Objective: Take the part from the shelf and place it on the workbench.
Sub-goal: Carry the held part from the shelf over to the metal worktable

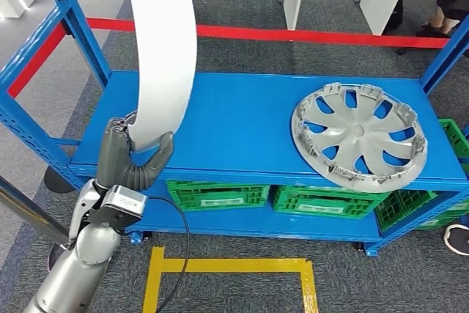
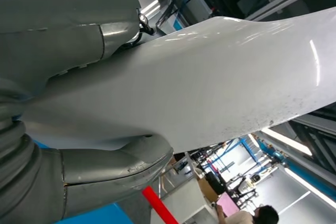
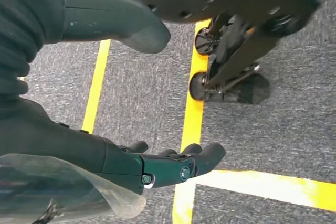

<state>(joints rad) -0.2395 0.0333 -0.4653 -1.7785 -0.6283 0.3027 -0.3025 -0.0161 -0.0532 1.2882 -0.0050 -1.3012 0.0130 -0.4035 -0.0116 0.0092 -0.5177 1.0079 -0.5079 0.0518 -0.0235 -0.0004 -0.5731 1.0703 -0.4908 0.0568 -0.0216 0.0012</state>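
Above the shelf (image 1: 243, 119), left hand (image 1: 130, 155) grips the upright white part (image 1: 163, 53).

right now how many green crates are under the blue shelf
3 visible: one green crate under the shelf's middle, a second right of it, a third at the far right. Others may be hidden.

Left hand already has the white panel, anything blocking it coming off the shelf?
Nothing visible does. The left hand grips the white panel by its lower edge, raised above the blue shelf. The hubcap lies apart, further along the shelf. No workbench is identifiable here.
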